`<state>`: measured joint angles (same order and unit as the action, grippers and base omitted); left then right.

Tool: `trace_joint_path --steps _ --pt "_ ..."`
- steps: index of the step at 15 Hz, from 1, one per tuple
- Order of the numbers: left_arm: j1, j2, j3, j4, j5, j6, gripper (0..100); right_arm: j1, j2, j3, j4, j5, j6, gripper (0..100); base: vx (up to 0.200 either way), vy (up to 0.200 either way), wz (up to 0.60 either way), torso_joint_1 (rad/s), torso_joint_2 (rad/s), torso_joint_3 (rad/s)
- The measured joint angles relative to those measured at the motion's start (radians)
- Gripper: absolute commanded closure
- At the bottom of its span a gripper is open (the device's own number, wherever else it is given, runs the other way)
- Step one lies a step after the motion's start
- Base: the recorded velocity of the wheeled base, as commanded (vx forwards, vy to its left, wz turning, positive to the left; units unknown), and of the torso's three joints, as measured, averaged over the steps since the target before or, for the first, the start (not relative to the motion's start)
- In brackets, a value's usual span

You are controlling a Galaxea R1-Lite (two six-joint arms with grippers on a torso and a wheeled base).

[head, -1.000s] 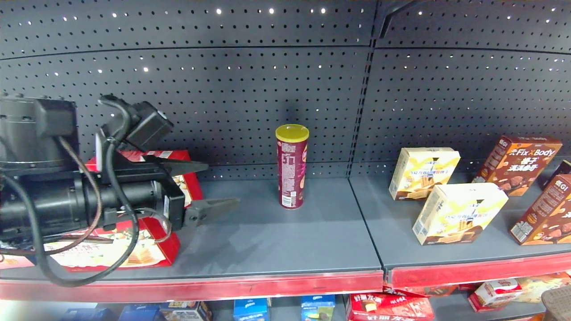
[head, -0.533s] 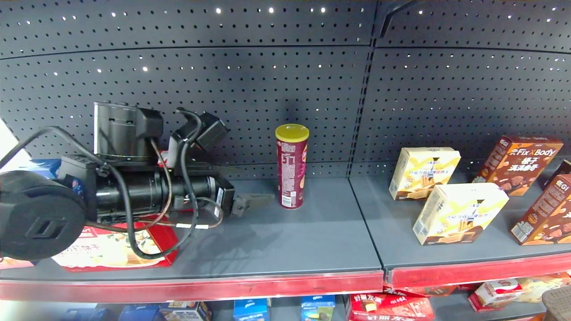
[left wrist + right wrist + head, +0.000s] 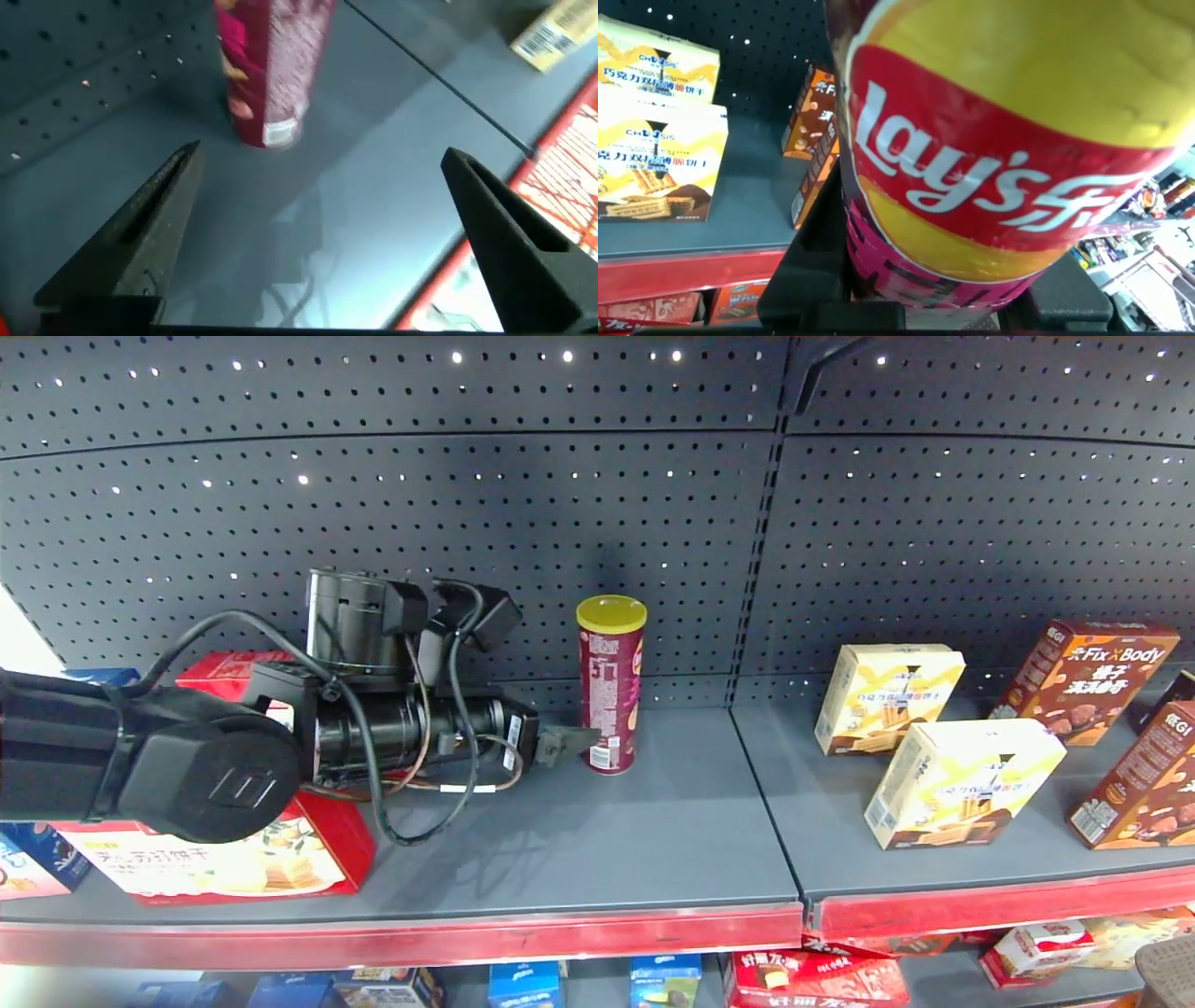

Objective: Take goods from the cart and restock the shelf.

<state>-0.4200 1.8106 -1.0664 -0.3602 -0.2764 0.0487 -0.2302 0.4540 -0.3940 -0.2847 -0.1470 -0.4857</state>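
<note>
Left end effector [image 3: 322, 157] had advanced along the shelf [image 3: 607, 840] toward the upright can [image 3: 611, 683], jaws spread wide and empty; right end effector [image 3: 943, 301] clasped a second can [image 3: 990, 159].

Bright overhead light; soft shadows on shelf [image 3: 607, 840]; bright dots thru pegboard [image 3: 560, 476]; edges bowed.

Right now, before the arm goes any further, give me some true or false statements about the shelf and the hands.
1. The yellow-lidded can stands upright on the shelf. True.
2. The left hand is shut on that can. False: it is open, and the can stands beyond its fingertips.
3. The right hand grips a second can. True.
4. The yellow boxes sit to the yellow-lidded can's left. False: they sit to its right.
</note>
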Motion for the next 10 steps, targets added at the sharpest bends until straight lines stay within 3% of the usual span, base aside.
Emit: trace_joint_path --steps 2,5,10 --pt "-0.001 0.03 -0.037 0.001 0.012 -0.011 0 0.0 0.003 -0.002 0.0 0.0 0.0 100 0.0 0.0 0.0 0.0 0.0 0.0" --pt "-0.014 0.077 -0.094 -0.002 0.049 -0.061 0 0.0 0.006 0.0 0.0 -0.003 0.0 100 0.0 0.0 0.0 0.0 0.0 0.0" --pt "-0.023 0.151 -0.173 -0.003 0.088 -0.077 0 -0.001 0.006 0.006 0.001 -0.007 0.0 100 0.0 0.0 0.0 0.0 0.0 0.0"
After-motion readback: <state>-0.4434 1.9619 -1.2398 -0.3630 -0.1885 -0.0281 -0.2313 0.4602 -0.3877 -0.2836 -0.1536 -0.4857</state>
